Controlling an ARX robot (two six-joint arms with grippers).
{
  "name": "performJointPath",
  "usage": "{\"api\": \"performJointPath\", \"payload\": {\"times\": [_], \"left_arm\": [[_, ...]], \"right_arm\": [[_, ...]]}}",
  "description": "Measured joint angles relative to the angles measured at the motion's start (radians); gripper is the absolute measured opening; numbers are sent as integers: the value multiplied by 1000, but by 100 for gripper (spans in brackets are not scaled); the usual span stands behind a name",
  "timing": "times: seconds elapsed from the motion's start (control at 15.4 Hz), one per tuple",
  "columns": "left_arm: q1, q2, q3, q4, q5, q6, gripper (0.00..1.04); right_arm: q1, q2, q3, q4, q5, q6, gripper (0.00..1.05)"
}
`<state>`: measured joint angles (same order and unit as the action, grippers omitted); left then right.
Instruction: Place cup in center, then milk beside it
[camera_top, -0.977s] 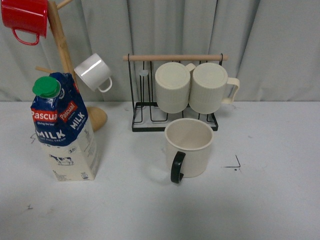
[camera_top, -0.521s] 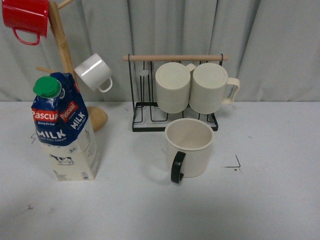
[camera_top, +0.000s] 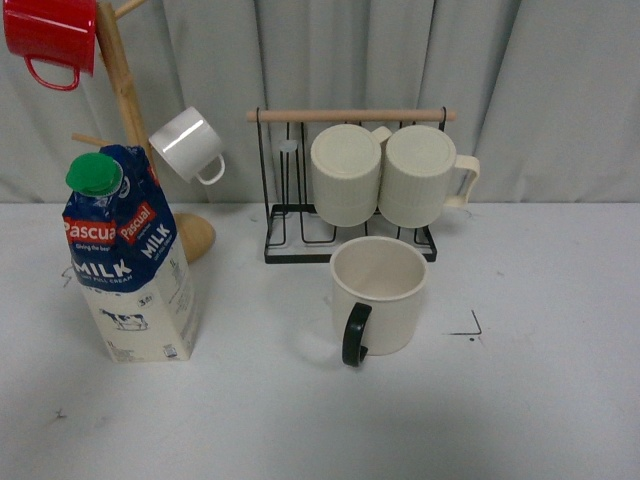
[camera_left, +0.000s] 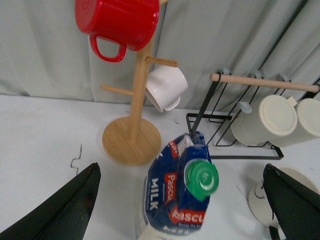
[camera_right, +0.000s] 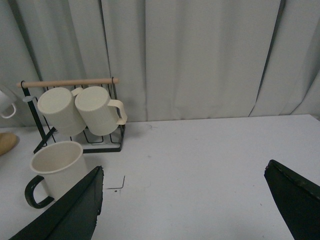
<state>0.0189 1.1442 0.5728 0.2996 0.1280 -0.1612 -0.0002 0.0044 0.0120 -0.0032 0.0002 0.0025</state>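
**Front view.** The cup (camera_top: 378, 295) stands upright just right of centre frame, with its black handle toward the lower edge. The wire rack (camera_top: 300, 235) holding two ribbed mugs (camera_top: 345, 175) is just behind it, close but apart. The milk (camera_top: 130, 260) stands upright at the left of the frame, well apart from the cup. The base of the mug tree (camera_top: 195, 238) is just behind the carton. Bare table (camera_top: 300, 420) fills the gap between carton and cup, the whole lower band and the right side of the frame. Neither arm appears.

**Left wrist view.** The left gripper (camera_left: 181, 171) is spread wide and holds nothing. Its dark fingers (camera_left: 65, 210) lie on either side of the milk, clear of the carton, with the green cap between them.

**Right wrist view.** The right gripper (camera_right: 185, 167) is likewise spread wide and empty over bare table. The cup is near one finger, untouched.
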Motion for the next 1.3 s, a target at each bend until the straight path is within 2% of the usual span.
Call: {"api": "performJointPath", "payload": {"times": [0.2, 0.52, 0.59, 1.17, 1.24, 1.3], "left_arm": [[-36, 169, 129, -5, 40, 51, 98], [-71, 350, 193, 35, -16, 143, 98], [-106, 431, 211, 61, -42, 169, 98], [-116, 557, 225, 114, -141, 211, 98], [-121, 566, 225, 119, -155, 212, 97], [-121, 571, 225, 122, -159, 211, 89]], "right_arm": [[0, 0, 0, 0, 0, 0, 98], [0, 0, 0, 0, 0, 0, 98], [0, 0, 0, 0, 0, 0, 98], [0, 0, 0, 0, 0, 0, 98], [0, 0, 0, 0, 0, 0, 98], [0, 0, 0, 0, 0, 0, 98]]}}
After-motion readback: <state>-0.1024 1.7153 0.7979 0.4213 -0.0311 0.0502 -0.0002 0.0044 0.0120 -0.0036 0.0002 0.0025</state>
